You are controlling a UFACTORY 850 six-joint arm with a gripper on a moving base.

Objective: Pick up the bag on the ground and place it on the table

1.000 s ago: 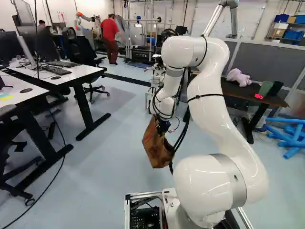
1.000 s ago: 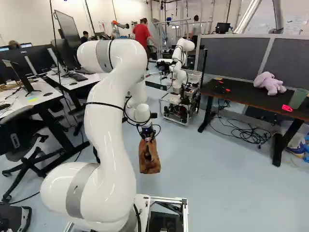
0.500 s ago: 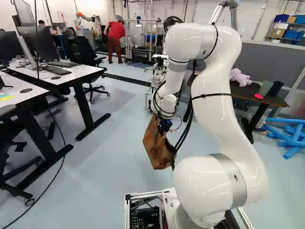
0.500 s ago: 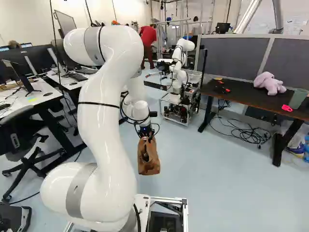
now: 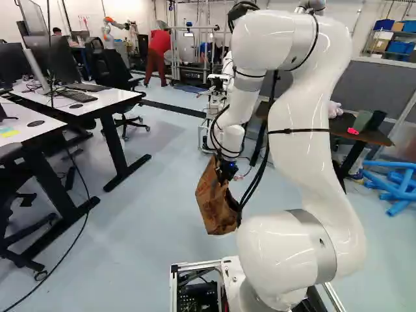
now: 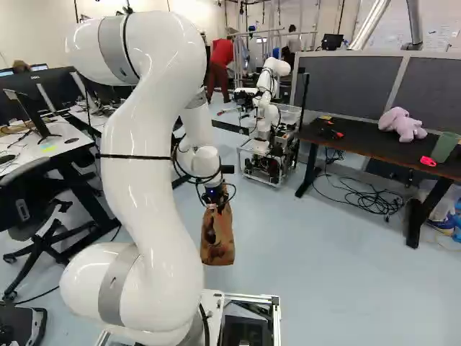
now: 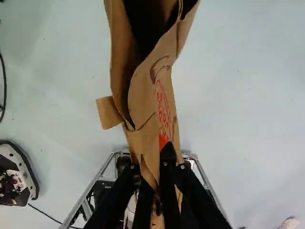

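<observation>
The pincer (image 6: 215, 204) is almost closed — brown bag (image 5: 216, 207) pinched between its fingers — above the floor (image 6: 317, 281).

You're behind the arm (image 5: 302, 117) in both base views, one camera to its left, one to its right, each looking ahead and slightly down across the room. They share the arm, the paper bag (image 6: 220, 245) and the dark bench (image 6: 367, 145)! Over to your wrist view, right up close to the paper bag, looking down along the pincer (image 6: 215, 205) to the floor (image 7: 238, 95), and catching the base frame (image 7: 88, 188) that both base views share.
</observation>
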